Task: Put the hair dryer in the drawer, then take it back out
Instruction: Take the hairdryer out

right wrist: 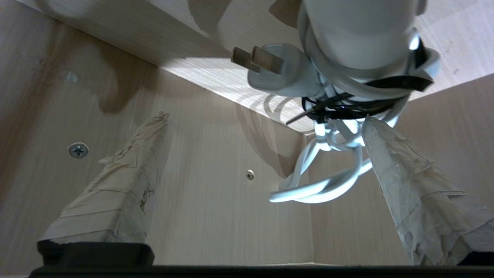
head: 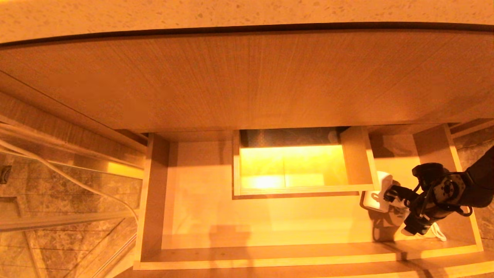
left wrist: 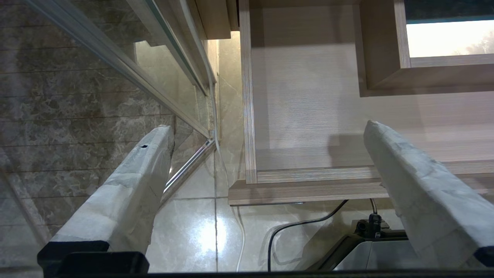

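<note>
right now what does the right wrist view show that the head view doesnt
Only the right wrist view shows the plug with its two flat prongs, the black tie round the coiled cord and two screws in the drawer wall.

Only the head view shows the whole open drawer and its boxed cut-out.

Both show the hair dryer in the drawer's right end, with the right gripper open beside it.

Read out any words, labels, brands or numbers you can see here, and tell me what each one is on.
None: no readable text in any view.
The hair dryer, its plug and the drawer show no lettering or labels.
</note>
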Available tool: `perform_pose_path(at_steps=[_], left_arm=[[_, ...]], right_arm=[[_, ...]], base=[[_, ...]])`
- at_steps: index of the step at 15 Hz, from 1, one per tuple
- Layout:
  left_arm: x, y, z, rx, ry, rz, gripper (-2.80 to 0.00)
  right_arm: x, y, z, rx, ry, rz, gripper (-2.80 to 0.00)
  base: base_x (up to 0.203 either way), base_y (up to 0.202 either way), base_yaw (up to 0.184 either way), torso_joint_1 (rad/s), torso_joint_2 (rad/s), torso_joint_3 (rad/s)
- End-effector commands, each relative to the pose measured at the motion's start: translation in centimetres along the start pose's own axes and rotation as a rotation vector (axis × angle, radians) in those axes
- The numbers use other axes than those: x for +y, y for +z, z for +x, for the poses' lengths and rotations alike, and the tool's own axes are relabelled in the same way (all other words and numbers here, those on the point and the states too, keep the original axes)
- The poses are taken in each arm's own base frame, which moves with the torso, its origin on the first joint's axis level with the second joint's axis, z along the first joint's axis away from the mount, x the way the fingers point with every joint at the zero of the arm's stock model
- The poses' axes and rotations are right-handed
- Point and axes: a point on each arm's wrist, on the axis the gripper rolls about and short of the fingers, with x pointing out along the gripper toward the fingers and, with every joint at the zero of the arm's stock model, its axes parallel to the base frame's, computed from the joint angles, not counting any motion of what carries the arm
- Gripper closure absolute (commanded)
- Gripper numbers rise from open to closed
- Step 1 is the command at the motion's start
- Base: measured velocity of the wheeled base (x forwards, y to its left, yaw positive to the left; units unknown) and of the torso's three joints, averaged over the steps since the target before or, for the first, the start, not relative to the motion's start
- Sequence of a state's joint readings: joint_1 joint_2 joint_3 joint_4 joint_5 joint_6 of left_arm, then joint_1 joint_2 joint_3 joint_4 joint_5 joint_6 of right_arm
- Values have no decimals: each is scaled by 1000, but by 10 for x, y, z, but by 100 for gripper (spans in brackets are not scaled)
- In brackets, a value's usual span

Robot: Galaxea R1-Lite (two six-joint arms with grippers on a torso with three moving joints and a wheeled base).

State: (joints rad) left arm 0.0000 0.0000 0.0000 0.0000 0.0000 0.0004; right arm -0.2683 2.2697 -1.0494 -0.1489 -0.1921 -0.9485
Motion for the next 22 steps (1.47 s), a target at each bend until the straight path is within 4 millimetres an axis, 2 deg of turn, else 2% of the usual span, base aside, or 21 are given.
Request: perform_pose_path(at_steps=[1, 8, 9, 16, 22], left_arm=[[0, 0, 0, 0, 0, 0, -280], [0, 0, 0, 0, 0, 0, -280], [0, 0, 0, 0, 0, 0, -280], [0, 0, 0, 0, 0, 0, -280], [0, 0, 0, 0, 0, 0, -280]], right_arm=[[0, 0, 3, 5, 3, -4, -280], [-1, 0, 7, 4, 9, -6, -280], [-3, 1, 7, -1, 7, 0, 0], [-9, 4, -1, -25, -25, 1, 0], [-19, 5, -25, -56, -69, -1, 0]], base=[[0, 0, 0, 0, 0, 0], [0, 0, 0, 0, 0, 0], [0, 0, 0, 0, 0, 0], [0, 0, 0, 0, 0, 0], [0, 0, 0, 0, 0, 0]])
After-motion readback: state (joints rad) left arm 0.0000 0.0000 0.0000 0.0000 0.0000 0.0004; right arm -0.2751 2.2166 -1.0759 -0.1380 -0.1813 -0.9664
